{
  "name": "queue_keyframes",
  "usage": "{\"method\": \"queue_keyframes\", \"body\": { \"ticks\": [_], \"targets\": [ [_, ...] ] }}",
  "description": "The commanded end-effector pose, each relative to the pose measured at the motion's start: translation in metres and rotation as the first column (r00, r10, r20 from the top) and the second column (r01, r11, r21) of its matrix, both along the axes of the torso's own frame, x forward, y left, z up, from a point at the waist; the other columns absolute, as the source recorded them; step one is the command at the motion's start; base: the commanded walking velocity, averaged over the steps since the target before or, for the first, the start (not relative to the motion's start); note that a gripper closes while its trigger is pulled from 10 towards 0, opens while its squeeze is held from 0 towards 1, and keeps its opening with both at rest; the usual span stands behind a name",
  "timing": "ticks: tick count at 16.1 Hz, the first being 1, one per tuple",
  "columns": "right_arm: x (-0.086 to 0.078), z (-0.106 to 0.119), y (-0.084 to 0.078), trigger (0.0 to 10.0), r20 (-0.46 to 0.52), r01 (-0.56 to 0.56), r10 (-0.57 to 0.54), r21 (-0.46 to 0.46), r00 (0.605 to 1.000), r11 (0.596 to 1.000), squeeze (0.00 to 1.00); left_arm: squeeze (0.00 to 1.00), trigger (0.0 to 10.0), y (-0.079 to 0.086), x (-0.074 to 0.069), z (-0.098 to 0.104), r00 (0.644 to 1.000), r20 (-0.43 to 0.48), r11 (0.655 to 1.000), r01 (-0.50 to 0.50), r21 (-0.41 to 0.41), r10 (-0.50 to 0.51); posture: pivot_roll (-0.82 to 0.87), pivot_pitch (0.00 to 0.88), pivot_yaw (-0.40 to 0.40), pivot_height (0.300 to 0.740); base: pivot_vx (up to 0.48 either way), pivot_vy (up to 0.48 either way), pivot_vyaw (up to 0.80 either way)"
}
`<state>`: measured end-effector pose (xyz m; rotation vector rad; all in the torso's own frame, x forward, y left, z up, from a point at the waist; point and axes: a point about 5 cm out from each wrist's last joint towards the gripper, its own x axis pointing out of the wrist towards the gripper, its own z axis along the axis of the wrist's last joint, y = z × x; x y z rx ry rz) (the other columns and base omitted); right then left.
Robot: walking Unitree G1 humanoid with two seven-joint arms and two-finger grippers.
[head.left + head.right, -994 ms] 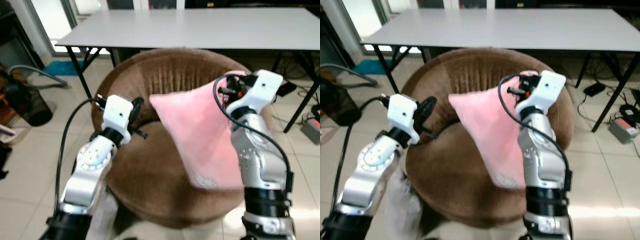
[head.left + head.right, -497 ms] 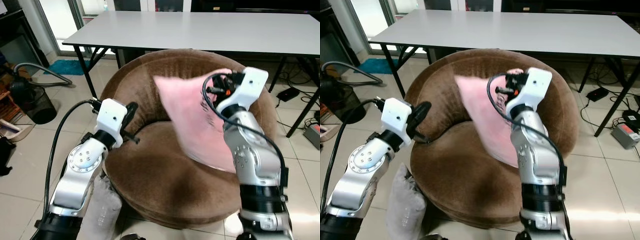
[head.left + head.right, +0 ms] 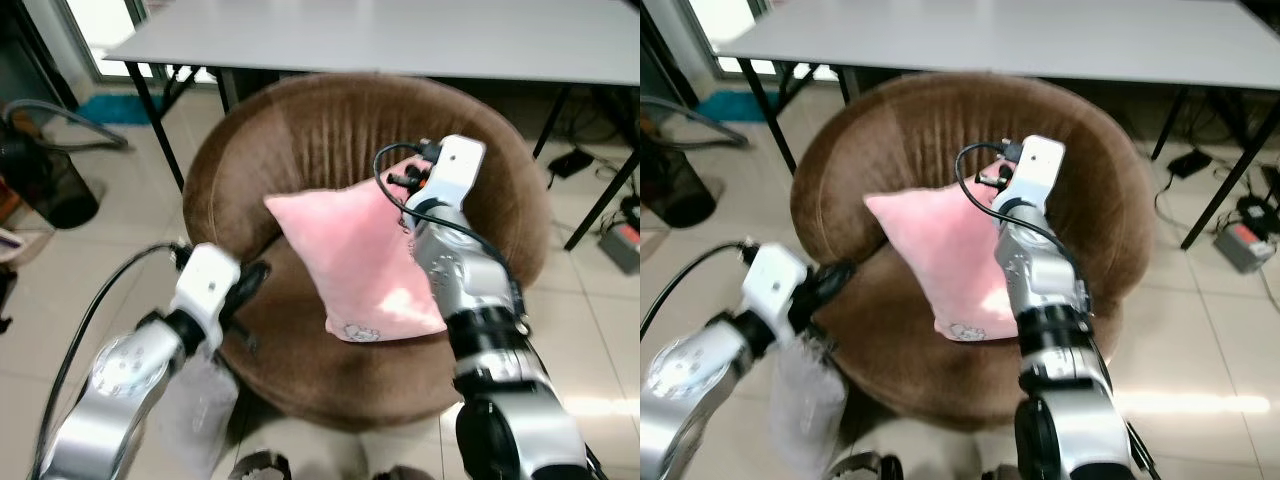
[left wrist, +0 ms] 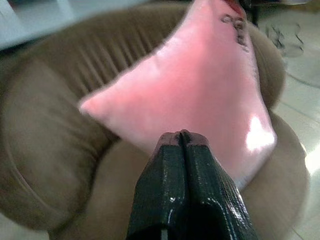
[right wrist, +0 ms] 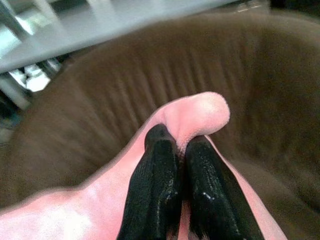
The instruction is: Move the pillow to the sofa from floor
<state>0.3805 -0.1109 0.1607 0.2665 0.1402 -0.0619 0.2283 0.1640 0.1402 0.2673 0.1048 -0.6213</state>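
Observation:
A pink pillow (image 3: 350,260) leans on the seat and backrest of a round brown sofa chair (image 3: 330,130). My right gripper (image 5: 180,142) is shut on the pillow's upper corner, close to the backrest; the right arm (image 3: 455,270) reaches over the pillow's right side. My left gripper (image 4: 181,136) is shut with nothing in it. It hovers at the seat's front left edge (image 3: 255,278), pointing at the pillow and a short way from it.
A grey table (image 3: 400,35) stands right behind the chair, its black legs (image 3: 155,120) on both sides. A pale grey cushion-like bundle (image 3: 195,405) lies on the tiled floor at the chair's front left. A black bin (image 3: 50,190) stands at far left, and a power adapter (image 3: 622,245) lies at far right.
The pillow has come down from mid-air onto the seat, still held at its corner by the right gripper. My left arm has dropped lower and nearer. The camera has shifted.

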Motion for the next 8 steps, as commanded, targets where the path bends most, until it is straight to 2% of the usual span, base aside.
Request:
{"method": "queue_keyframes", "body": {
  "ticks": [1,2,3,5,6,8],
  "targets": [
    [0.004,0.001,-0.001,10.0,0.015,0.030,-0.030,-0.009,0.999,1.000,0.00,0.00,10.0,0.002,-0.005,0.005,1.000,-0.004,1.000,0.010,0.001,-0.010,0.03,0.209,0.039,0.740,0.000,0.000,0.00],
    [0.010,0.000,-0.014,10.0,0.005,0.138,-0.138,-0.014,0.990,0.990,0.00,0.00,10.0,0.004,-0.014,0.006,0.999,-0.032,0.999,0.033,0.009,-0.033,0.05,0.226,0.040,0.740,0.000,0.000,0.00],
    [0.014,0.005,-0.029,10.0,0.011,0.249,-0.249,0.039,0.968,0.968,0.00,0.00,10.0,0.005,-0.020,0.007,0.998,-0.048,0.999,0.050,0.018,-0.049,0.06,0.239,0.039,0.740,0.000,0.000,0.00],
    [0.018,0.012,-0.043,10.0,0.023,0.339,-0.342,0.080,0.940,0.937,0.00,0.00,10.0,0.007,-0.023,0.008,0.997,-0.059,0.998,0.057,0.021,-0.056,0.07,0.254,0.040,0.740,0.000,0.000,0.00],
    [0.021,0.024,-0.055,10.0,0.069,0.397,-0.402,0.071,0.913,0.915,0.48,0.00,10.0,0.009,-0.025,0.010,0.996,-0.067,0.998,0.055,0.027,-0.053,0.07,0.253,0.042,0.740,0.000,0.000,0.00],
    [0.021,0.024,-0.055,10.0,0.069,0.397,-0.402,0.071,0.913,0.915,0.48,0.00,10.0,0.009,-0.025,0.010,0.996,-0.067,0.998,0.055,0.027,-0.053,0.07,0.253,0.042,0.740,0.000,0.000,0.00]
  ]
}}
